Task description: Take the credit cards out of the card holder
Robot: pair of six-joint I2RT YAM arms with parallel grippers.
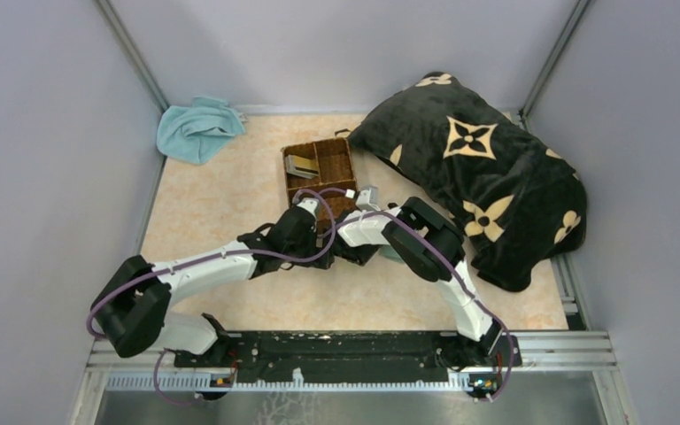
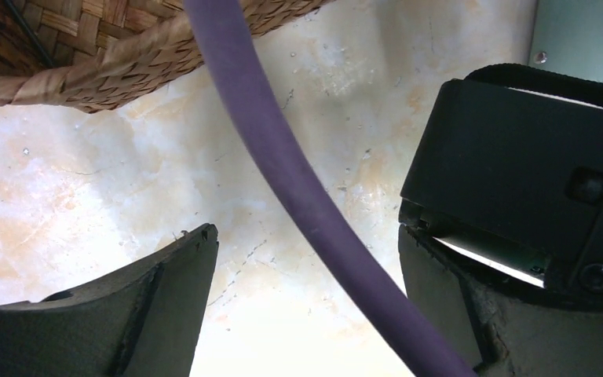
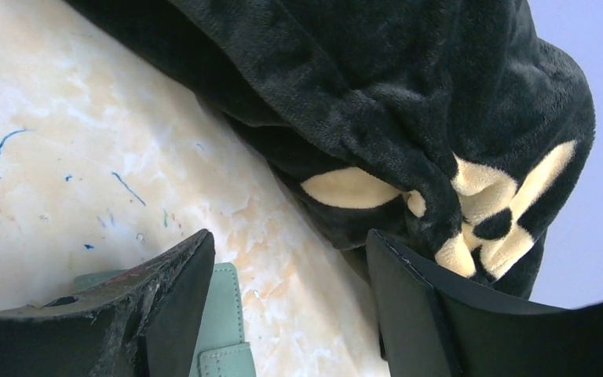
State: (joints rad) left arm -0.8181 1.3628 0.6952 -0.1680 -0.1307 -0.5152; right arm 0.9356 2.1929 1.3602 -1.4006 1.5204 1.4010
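Note:
The card holder [image 3: 221,326], grey-green with stitched edges, lies flat on the table, its edge showing beside my right gripper's left finger. In the top view only a sliver of the card holder [image 1: 390,256] shows under the right arm. My right gripper [image 3: 289,239] is open and empty, low over the table; in the top view it is mostly hidden under its own arm. Grey and tan credit cards [image 1: 301,166] lie in the basket's left compartment. My left gripper [image 2: 306,236] [image 1: 312,211] is open and empty just in front of the basket, with a purple cable [image 2: 283,165] crossing between its fingers.
The brown wicker basket [image 1: 336,152] [image 2: 86,71] stands at the table's middle back. A big black pillow with cream flowers [image 1: 487,177] [image 3: 377,102] fills the right side, close to the right gripper. A light-blue towel [image 1: 197,128] lies at the back left. The two wrists are close together.

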